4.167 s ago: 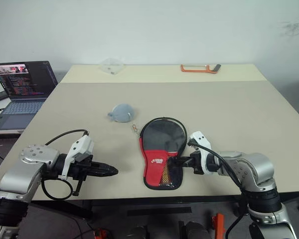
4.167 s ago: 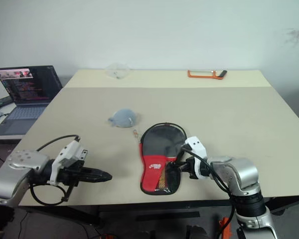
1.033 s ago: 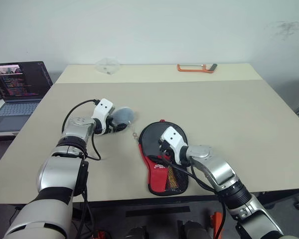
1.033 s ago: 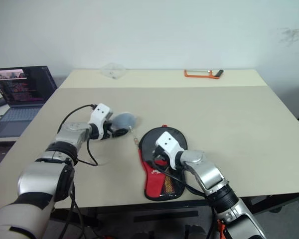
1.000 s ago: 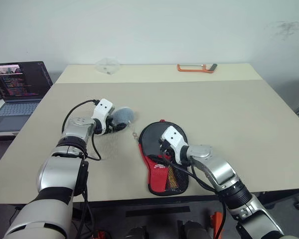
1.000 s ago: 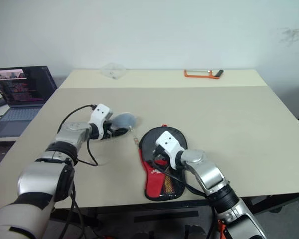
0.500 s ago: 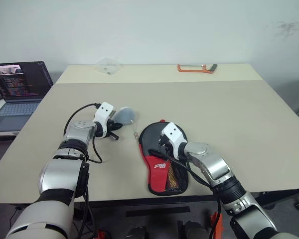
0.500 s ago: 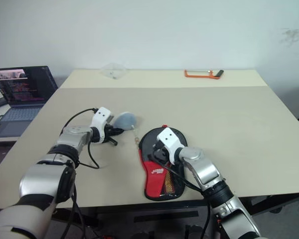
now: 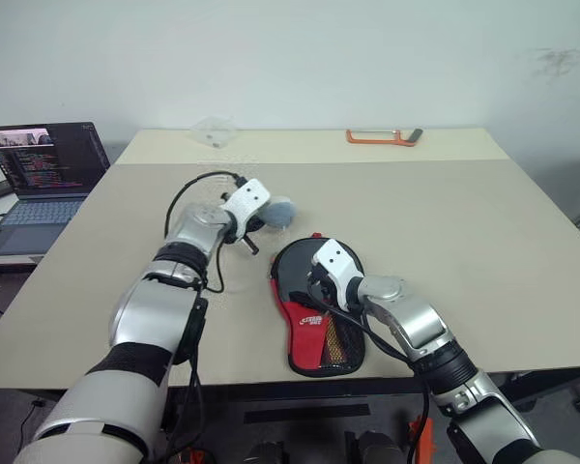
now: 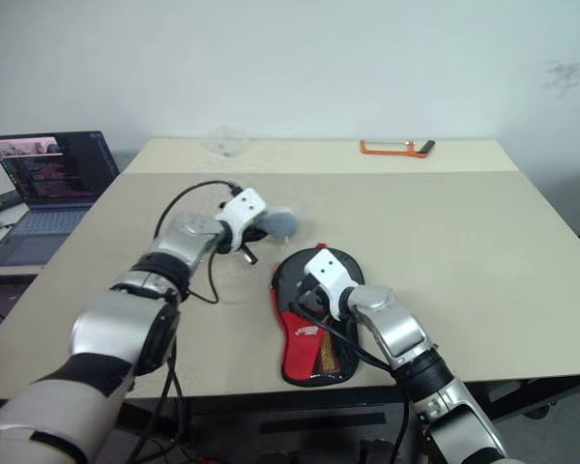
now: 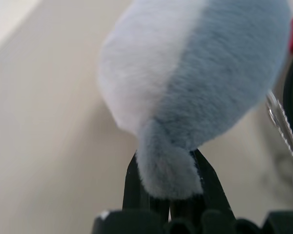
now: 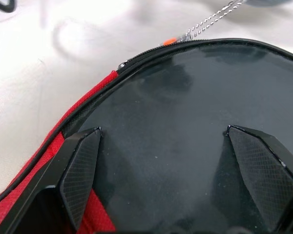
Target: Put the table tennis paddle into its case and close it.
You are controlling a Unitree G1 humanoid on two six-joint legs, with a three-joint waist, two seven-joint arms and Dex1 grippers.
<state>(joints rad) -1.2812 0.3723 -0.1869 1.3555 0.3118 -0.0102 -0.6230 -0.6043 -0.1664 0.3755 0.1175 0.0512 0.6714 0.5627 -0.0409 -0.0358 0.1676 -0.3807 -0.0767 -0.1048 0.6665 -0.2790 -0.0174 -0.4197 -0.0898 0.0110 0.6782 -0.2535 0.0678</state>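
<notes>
At the table's (image 9: 483,222) near edge lies the case (image 9: 314,307), right gripper (image 12: 176,175) spread wide over its stiff, slick round face. At 11 o'clock, the left gripper (image 11: 168,187) pinches its soft grey plush zip charm (image 11: 200,83), the handiest hold.

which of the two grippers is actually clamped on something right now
The left gripper: it is shut on the tail of the grey plush toy, held beside the case. The right gripper stands wide open over the case's black top.

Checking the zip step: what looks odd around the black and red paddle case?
The left gripper is shut on the fluffy grey-blue pompom charm, lifted beside the black and red paddle case, chain trailing. The right gripper rests open on the case.
</notes>
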